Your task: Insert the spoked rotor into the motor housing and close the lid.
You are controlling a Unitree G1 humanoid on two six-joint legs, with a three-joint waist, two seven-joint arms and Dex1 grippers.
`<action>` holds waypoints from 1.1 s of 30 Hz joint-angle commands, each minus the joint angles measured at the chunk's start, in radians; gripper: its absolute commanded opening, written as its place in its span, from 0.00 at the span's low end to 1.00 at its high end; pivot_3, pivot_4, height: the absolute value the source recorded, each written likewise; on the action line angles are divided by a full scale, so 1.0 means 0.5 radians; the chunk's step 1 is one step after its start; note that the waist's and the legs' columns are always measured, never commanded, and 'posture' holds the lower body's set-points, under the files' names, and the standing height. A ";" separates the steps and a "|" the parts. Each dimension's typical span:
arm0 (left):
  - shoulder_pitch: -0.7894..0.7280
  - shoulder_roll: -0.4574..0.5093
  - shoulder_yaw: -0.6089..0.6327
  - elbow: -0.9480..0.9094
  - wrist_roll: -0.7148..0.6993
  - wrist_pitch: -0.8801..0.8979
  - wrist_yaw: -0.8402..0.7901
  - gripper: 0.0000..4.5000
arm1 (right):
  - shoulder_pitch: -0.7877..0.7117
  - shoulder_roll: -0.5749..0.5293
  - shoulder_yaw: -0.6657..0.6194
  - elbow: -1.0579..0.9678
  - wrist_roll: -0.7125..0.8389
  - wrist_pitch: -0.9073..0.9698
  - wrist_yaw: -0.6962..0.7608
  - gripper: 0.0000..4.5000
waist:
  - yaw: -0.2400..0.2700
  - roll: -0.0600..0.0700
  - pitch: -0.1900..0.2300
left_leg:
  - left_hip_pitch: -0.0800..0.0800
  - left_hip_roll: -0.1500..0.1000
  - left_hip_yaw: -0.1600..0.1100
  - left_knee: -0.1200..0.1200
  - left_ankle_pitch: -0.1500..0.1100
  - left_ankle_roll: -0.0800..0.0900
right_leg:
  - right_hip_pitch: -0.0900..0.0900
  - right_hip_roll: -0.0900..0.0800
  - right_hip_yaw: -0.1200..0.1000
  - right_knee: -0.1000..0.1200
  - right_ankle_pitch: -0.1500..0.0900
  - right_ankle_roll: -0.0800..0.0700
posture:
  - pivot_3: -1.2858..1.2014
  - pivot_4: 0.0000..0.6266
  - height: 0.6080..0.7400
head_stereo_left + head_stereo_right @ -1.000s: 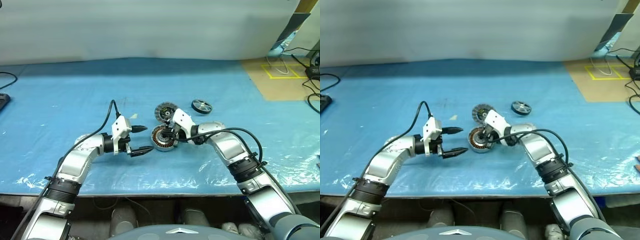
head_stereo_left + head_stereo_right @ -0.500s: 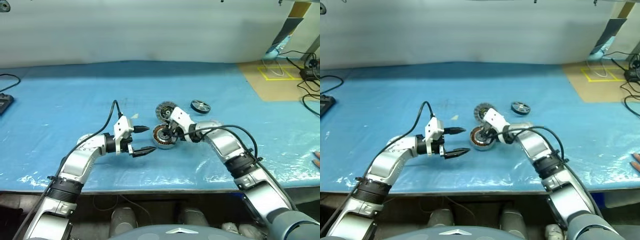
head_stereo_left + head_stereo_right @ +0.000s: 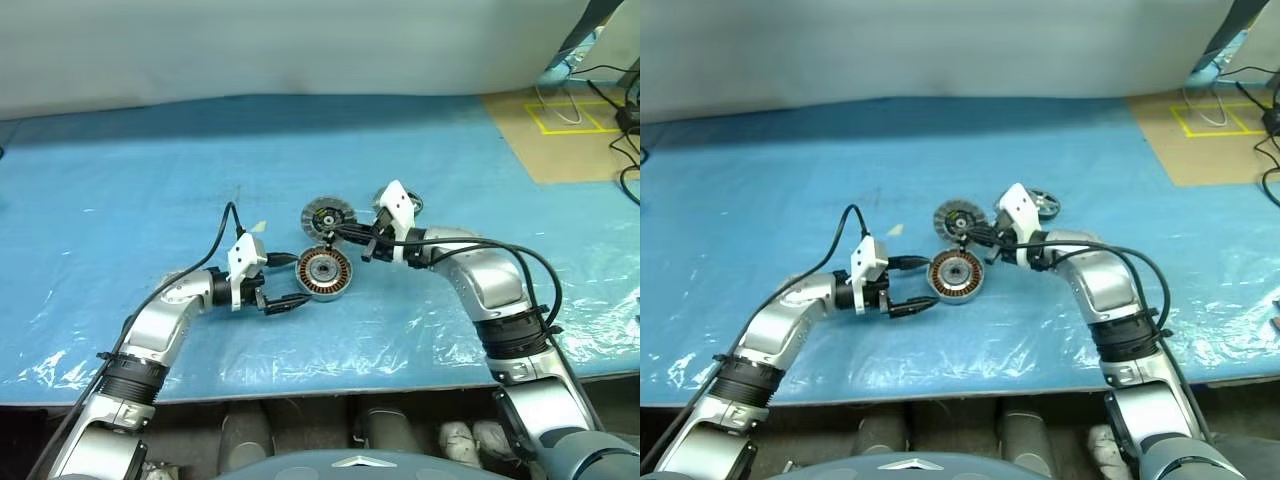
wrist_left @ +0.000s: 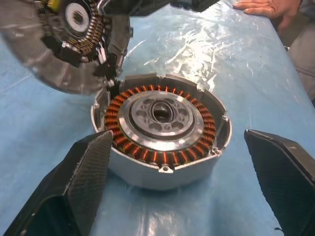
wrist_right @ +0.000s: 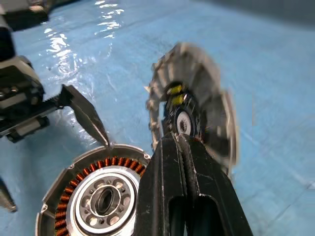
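The motor housing (image 3: pixel 327 273), a silver can with copper windings, sits open on the blue table. My left gripper (image 3: pixel 294 279) is open just left of it, a finger (image 4: pixel 78 182) on either side of its near rim. The lid (image 3: pixel 328 214) stands tilted right behind the housing with its ribbed face showing, and its edge overlaps the housing's rim (image 4: pixel 162 169). My right gripper (image 3: pixel 970 232) is shut, its tips against the lid (image 5: pixel 189 105) below the lid's centre. The spoked rotor (image 3: pixel 1046 204) lies flat behind the right wrist, partly hidden.
A blue plastic sheet (image 3: pixel 150 180) covers the table, whose front edge (image 3: pixel 300 385) runs close to me. A brown board with yellow tape (image 3: pixel 560 140) and cables (image 3: pixel 625 110) lie at the back right. A person's hand (image 4: pixel 266 7) rests on the table beyond the housing.
My right gripper, still shut, has risen from the housing's rim to the lid. The left gripper has stayed open beside the housing. The head camera has shifted.
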 commanded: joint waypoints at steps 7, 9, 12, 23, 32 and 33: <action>0.009 0.003 0.004 0.017 0.007 -0.075 -0.019 1.00 | -0.040 -0.236 0.328 -0.093 -0.217 -0.205 0.226 0.01 | 0.008 0.002 0.014 | 0.017 0.002 0.002 0.010 -0.006 -0.010 | 0.006 -0.003 0.006 0.009 -0.001 -0.002 | 0.52 0.24 1.00; 0.013 0.008 0.006 0.016 0.006 -0.079 -0.021 1.00 | -0.071 -0.242 0.351 -0.065 -0.250 -0.261 0.246 0.01 | 0.008 0.001 0.016 | 0.024 0.002 0.005 0.014 -0.006 -0.009 | 0.010 -0.003 0.010 0.010 -0.005 -0.010 | 0.52 0.24 1.00; 0.019 0.016 0.011 0.008 0.003 -0.080 -0.024 1.00 | -0.134 -0.245 0.410 -0.005 -0.336 -0.356 0.277 0.01 | 0.000 0.000 0.017 | 0.030 0.002 0.008 0.023 -0.006 -0.009 | 0.014 -0.003 0.014 0.014 -0.004 -0.013 | 0.52 0.24 1.00; 0.031 0.020 0.011 -0.029 -0.003 -0.064 -0.011 1.00 | -0.289 -0.219 0.653 0.250 -0.664 -0.748 0.394 0.01 | 0.006 -0.004 0.019 | 0.030 0.004 0.008 0.034 -0.007 -0.009 | 0.009 -0.003 0.015 0.039 -0.005 -0.018 | 0.52 0.24 1.00; 0.037 0.011 0.007 -0.056 0.000 -0.044 0.014 1.00 | -0.346 -0.197 0.662 0.381 -0.778 -0.922 0.459 0.05 | 0.004 -0.006 0.021 | 0.030 0.005 0.008 0.049 -0.007 -0.008 | 0.009 -0.003 0.016 0.046 -0.006 -0.020 | 0.52 0.24 1.00; 0.038 0.011 0.007 -0.056 0.000 -0.043 0.015 1.00 | -0.345 -0.193 0.659 0.379 -0.784 -0.929 0.463 0.09 | 0.004 -0.006 0.021 | 0.030 0.005 0.008 0.049 -0.007 -0.008 | 0.009 -0.003 0.016 0.047 -0.006 -0.020 | 0.52 0.24 1.00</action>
